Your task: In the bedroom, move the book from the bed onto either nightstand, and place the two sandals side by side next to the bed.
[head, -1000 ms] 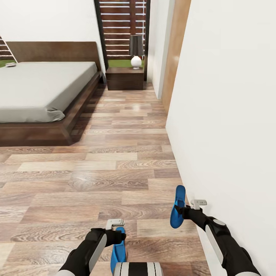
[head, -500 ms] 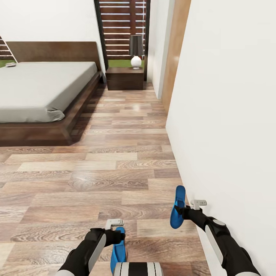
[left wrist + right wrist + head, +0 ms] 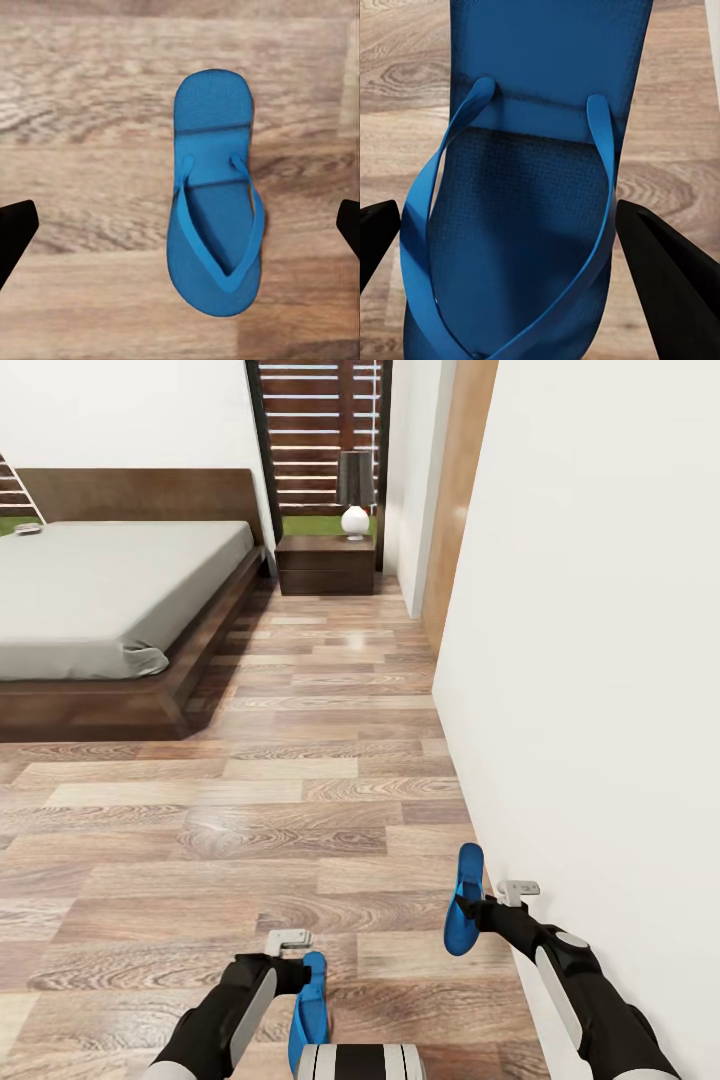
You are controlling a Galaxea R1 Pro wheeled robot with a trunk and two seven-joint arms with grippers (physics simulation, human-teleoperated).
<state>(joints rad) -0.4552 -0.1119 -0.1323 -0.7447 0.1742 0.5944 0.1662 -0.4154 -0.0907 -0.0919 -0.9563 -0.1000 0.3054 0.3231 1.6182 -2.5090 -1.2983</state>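
Low in the head view, one blue sandal (image 3: 312, 1015) lies on the wood floor beside my left gripper (image 3: 303, 972). In the left wrist view this sandal (image 3: 214, 112) lies flat, well inside the wide-open left gripper (image 3: 180, 229) and touching neither finger. My right gripper (image 3: 478, 910) holds the other sandal (image 3: 463, 900) flat close to the white wall. In the right wrist view that sandal (image 3: 547, 75) spans the right gripper (image 3: 514, 247), finger to finger. The bed (image 3: 110, 585) is far ahead on the left, with the book (image 3: 27, 529) small at its head end. The nightstand (image 3: 325, 565) stands beside the bed.
A white wall (image 3: 590, 660) runs close along my right side, with a wooden door frame (image 3: 455, 510) further ahead. A lamp (image 3: 355, 500) stands on the nightstand before a slatted window (image 3: 320, 430). Wood floor (image 3: 300, 790) stretches between me and the bed.
My left gripper has shifted slightly left and up off its sandal. The right arm and its sandal have not moved.
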